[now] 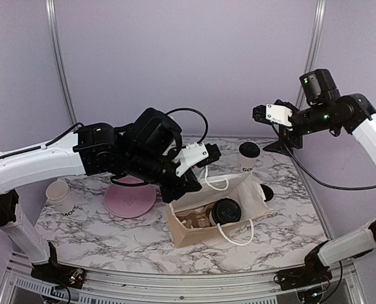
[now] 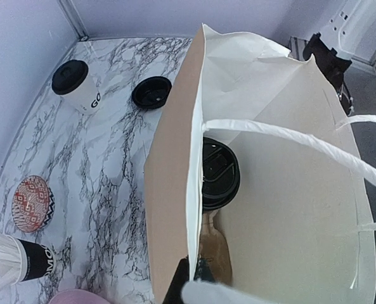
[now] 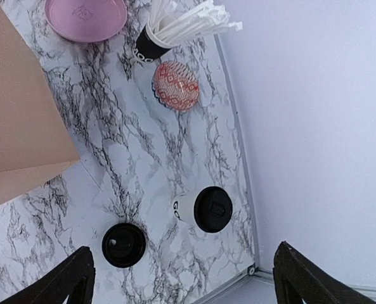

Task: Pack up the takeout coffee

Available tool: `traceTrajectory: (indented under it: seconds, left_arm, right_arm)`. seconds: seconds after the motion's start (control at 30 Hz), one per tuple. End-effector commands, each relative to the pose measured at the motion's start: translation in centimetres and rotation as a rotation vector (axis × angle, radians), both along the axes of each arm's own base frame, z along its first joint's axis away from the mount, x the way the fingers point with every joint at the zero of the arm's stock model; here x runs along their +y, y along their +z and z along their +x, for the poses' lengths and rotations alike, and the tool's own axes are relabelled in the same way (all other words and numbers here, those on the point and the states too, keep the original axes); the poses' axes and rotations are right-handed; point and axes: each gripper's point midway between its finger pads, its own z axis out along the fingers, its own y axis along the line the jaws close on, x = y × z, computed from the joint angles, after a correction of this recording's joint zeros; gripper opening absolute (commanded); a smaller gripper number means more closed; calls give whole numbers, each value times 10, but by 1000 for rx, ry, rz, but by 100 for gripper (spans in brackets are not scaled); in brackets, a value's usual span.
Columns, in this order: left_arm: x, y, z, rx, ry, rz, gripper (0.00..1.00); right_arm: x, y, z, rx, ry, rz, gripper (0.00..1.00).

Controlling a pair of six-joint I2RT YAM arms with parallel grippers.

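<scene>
The takeout coffee (image 1: 248, 157), a white paper cup with black lettering and a black lid, stands at the table's back right; it also shows in the wrist views (image 3: 213, 209) (image 2: 77, 82). My right gripper (image 1: 259, 114) (image 3: 184, 278) hangs open high above it, holding nothing. A brown paper bag (image 1: 194, 233) (image 2: 175, 158) stands open in the middle. My left gripper (image 1: 191, 183) (image 2: 197, 269) is shut on the bag's far rim. Inside the bag sits another black-lidded cup (image 1: 226, 211) (image 2: 219, 174).
A loose black lid (image 1: 267, 192) (image 3: 123, 244) lies right of the bag. Left of the bag lie a pink plate (image 1: 132, 197), a red patterned disc (image 3: 175, 85) and a black cup of straws (image 3: 151, 44). A white cup stands far left.
</scene>
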Motion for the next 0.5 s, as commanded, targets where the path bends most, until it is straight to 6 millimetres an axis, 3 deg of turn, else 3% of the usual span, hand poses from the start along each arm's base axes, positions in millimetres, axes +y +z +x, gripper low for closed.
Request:
traceTrajectory:
  seconds: [0.0,0.1,0.3,0.47]
  left_arm:
    - [2,-17,-29,-154,-21,118,0]
    - [-6,-17,-59,-195,-57,126,0]
    - [-22,-18,-115,-164,-138,96,0]
    - [-25,-24,-129,-146,-172,100,0]
  right_arm:
    - [-20,-27,28,28,-129,52,95]
    - [-33,-42,33,50,-189,50,95]
    - [-38,-57,27,77,-203,49,95]
    - [-38,-64,26,89,-198,44,95]
